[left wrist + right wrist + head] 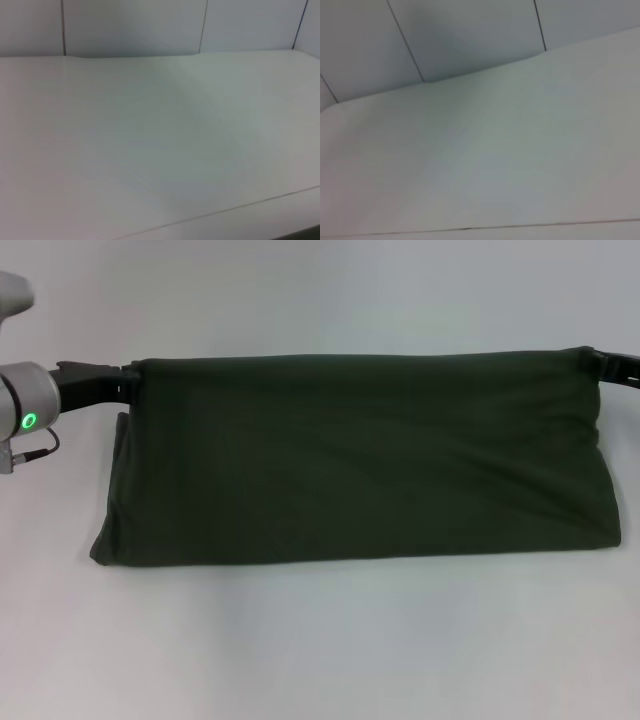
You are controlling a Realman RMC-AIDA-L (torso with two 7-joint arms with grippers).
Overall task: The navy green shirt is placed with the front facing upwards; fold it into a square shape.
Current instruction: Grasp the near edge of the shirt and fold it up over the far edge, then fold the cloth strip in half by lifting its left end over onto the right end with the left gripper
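We see the shirt (pixel 360 460) as a wide dark green band across the middle of the white worktop (pixel 320 650). Its far edge is lifted and stretched straight between the two grippers, and the cloth hangs from there down to the worktop, where its near edge lies. No letters or label show on the side facing us. The left gripper (pixel 128 383) holds the far left corner of the shirt, with its fingers closed on the cloth. The right gripper (pixel 592 360) holds the far right corner in the same way. Both wrist views show only the bare worktop and a pale panelled wall (pixel 135 25) behind it; the shirt and the fingers do not appear there.
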